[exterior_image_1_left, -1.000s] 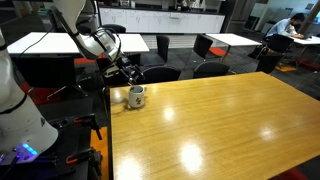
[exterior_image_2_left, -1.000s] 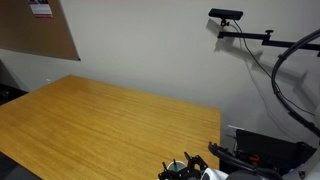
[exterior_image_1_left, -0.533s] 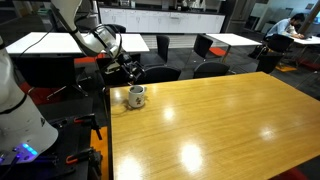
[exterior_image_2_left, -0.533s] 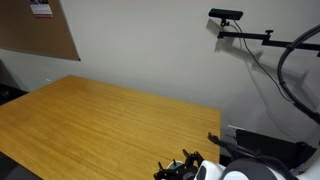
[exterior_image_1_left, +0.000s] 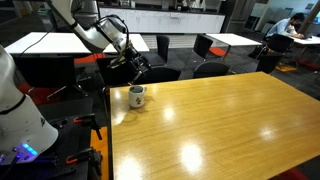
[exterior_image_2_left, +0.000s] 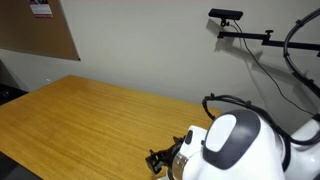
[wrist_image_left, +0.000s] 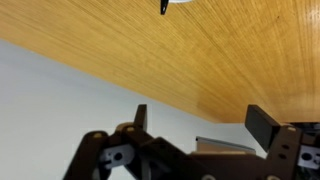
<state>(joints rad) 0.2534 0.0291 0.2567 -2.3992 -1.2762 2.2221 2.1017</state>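
1 mug (exterior_image_1_left: 136, 96), wooden table (exterior_image_1_left: 225, 120), chairs (exterior_image_1_left: 210, 68) behind

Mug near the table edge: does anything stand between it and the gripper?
Nothing visible does. In an exterior view the gripper hangs open, clear of the mug, which stands upright on the table; only open air lies between them.

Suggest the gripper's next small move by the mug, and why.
Likely lift the gripper straight up, clear of the mug: its jaws are open and empty, and the mug stands upright near the corner of the table, apart from them.
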